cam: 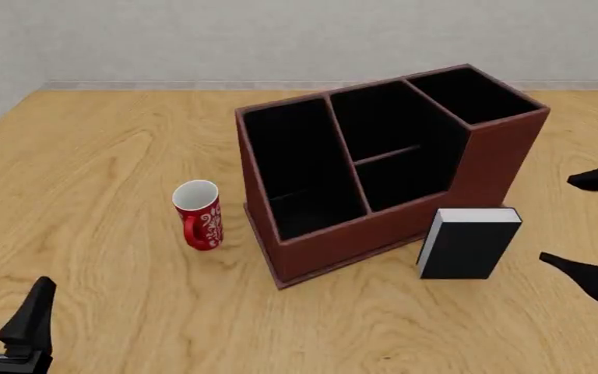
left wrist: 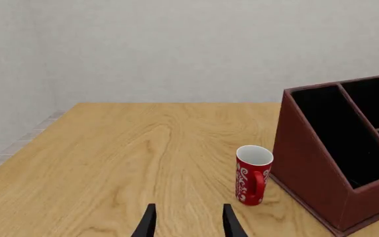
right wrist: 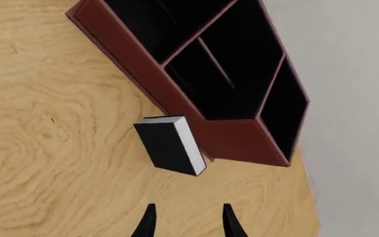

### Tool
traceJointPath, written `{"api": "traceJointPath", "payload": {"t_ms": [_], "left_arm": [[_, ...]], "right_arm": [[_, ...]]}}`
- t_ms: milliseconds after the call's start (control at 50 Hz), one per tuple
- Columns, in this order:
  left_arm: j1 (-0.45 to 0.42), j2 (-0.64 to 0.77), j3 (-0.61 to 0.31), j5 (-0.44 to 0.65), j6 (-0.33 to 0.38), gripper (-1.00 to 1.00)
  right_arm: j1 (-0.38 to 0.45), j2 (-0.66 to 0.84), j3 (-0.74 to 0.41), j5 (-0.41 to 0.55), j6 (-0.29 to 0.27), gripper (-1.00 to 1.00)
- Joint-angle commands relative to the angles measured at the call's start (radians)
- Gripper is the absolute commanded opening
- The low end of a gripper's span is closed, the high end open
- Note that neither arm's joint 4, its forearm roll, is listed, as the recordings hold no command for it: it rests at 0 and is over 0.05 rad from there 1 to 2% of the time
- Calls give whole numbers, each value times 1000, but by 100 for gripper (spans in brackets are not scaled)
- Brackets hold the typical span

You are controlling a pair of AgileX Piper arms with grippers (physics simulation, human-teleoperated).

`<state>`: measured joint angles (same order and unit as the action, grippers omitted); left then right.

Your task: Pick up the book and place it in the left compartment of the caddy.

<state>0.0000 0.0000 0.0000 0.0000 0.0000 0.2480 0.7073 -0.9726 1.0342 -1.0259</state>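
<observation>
Black book [cam: 463,249]; red-brown caddy [cam: 382,230]; red white-swirled mug [cam: 199,216].

A red mug [cam: 199,215] with a white swirl pattern stands upright on the wooden table [cam: 102,156], at about 9 o'clock from the table's middle in the front view. Its handle points toward 6 o'clock, its inside is white, and nothing shows in it. A grey wall [cam: 278,35] rises behind the table at 12 o'clock, with a pale baseboard along its foot.
</observation>
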Motion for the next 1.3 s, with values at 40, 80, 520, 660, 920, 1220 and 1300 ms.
{"api": "traceJointPath", "payload": {"t_ms": [40,80,520,660,920,1220,1300], "left_arm": [[0,0,0,0,0,100],[0,0,0,0,0,100],[0,0,0,0,0,100],[0,0,0,0,0,100],[0,0,0,0,0,100],[0,0,0,0,0,100],[0,0,0,0,0,100]], "right_arm": [[2,89,-45,23,-60,100],[-1,103,-52,29,-67,100],[-18,310,-170,-8,-119,100],[-12,364,-180,-32,-128,100],[30,436,-162,-56,-113,100],[45,500,-140,-98,-115,100],[50,518,-136,-112,-110,100]]}}
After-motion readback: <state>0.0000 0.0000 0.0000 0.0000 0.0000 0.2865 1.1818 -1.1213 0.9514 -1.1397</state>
